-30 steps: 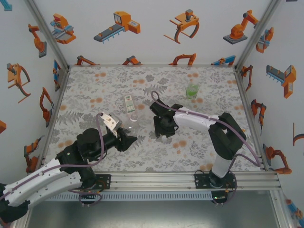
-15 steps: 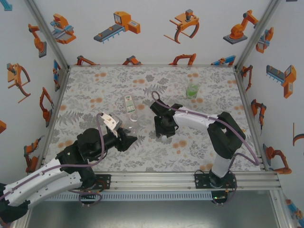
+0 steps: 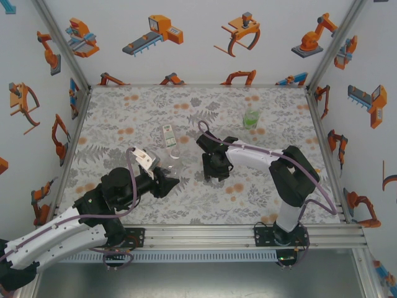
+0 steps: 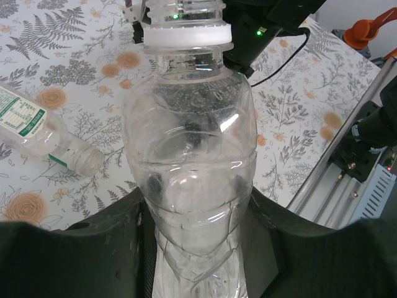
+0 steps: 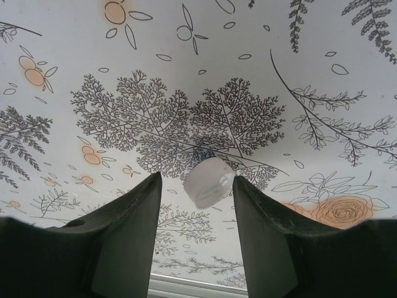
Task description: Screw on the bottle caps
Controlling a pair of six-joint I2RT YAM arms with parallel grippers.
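Right arm: the right gripper (image 5: pixel 196 180) sits low over the floral-patterned bench (image 3: pixel 124 112), just right of the clear unlabelled plastic bottle (image 4: pixel 186 155). Compared with a second ago it has hardly moved in the overhead view.

Right jaws: narrow, set either side of a small white round plastic screw cap (image 5: pixel 209 181). The cap is tilted. It touches the jaw on the right of the wrist view, and a sliver of bench shows between it and the other jaw. Judgement: the pinch is closing but not yet made. The cap has to be squeezed square before it can go to a neck.

Left arm: no change against the earlier frames. The left gripper (image 4: pixel 195 217) has its jaws clamped on the lower body of the clear unlabelled bottle. The threaded neck with its white collar ring is bare and points toward the right arm.

Other items, unmoved:
- A clear bottle with a white-and-green label (image 3: pixel 169 136) lies on its side just beyond the clear unlabelled bottle, its mouth open.
- A clear bottle with a green label (image 3: pixel 250 117) stands well apart from the clear unlabelled bottle, at the far right.

Task status, judged: no cap fitted to the held bottle yet.
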